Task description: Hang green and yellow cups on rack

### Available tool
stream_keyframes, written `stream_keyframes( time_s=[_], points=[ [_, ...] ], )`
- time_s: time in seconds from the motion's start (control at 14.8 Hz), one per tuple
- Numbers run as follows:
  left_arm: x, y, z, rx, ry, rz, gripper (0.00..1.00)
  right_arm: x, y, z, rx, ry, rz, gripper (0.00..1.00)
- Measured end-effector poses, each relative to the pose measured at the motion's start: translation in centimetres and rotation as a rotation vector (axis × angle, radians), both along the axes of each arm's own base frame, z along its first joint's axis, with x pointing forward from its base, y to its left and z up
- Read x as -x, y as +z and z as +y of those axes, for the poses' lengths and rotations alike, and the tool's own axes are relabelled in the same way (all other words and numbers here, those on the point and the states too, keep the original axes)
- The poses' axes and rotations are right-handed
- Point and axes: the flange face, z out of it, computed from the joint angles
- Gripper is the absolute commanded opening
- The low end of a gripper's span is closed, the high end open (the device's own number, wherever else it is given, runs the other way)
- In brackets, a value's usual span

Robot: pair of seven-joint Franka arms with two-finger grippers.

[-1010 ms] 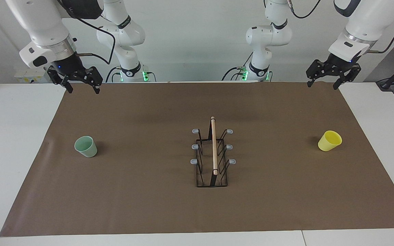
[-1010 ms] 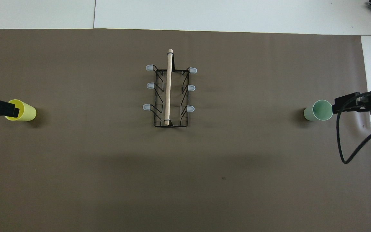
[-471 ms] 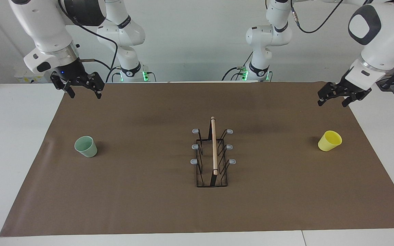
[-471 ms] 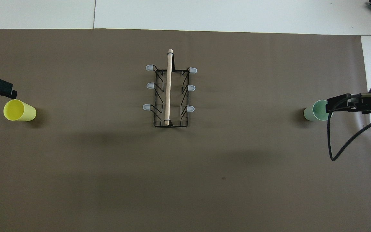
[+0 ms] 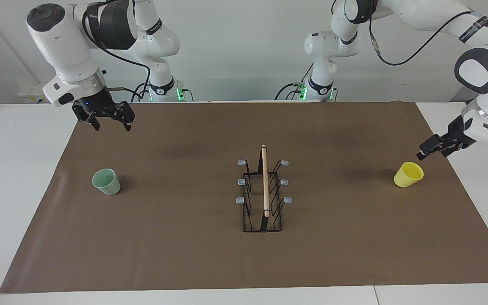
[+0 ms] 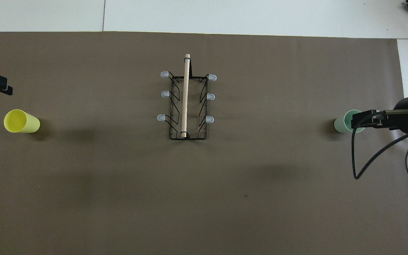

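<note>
Plastic, light and slick, the green cup (image 5: 106, 181) and yellow cup (image 5: 408, 174) stood on the desk at opposite ends, rack (image 5: 263, 190) between — I judged the rim wall the best hold, my left tool (image 5: 434, 150) and right tool (image 5: 108, 117) both wide open and empty.

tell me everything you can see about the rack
The rack is a narrow black wire frame with a pale wooden rod running along its top, pointing toward and away from the robots. Six grey-tipped prongs stick out, three per side. All are bare. It stands upright on the brown mat at mid-table, between the two cups and apart from both. Nothing else touches it.
</note>
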Motion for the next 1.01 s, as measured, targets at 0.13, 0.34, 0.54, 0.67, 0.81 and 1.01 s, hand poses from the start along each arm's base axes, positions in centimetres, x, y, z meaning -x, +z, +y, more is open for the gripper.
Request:
stream_keyframes(
  time_s=[0.13,0.34,0.54,0.67,0.81,1.01],
  points=[
    [0.5,-1.1,3.0,0.064,0.080,0.009,1.00,-1.5,-3.0,0.2,0.026,0.034,0.049,1.00],
    [2.0,-3.4,8.5,0.176,0.239,0.041,1.00,-3.7,-7.3,1.5,0.124,0.173,0.122,1.00],
    [2.4,-6.6,10.9,0.197,0.371,0.108,1.00,-4.8,-10.7,2.2,0.211,0.365,0.191,1.00],
    [2.1,-8.5,11.4,0.204,0.443,0.144,1.00,-5.3,-12.0,2.6,0.257,0.522,0.228,1.00],
    [2.1,-9.9,12.3,0.235,0.541,0.168,1.00,-5.6,-13.3,3.5,0.287,0.694,0.281,1.00],
    [3.4,-11.9,14.6,0.291,0.762,0.233,1.00,-5.6,-14.5,4.0,0.355,0.901,0.356,1.00]
  ],
)
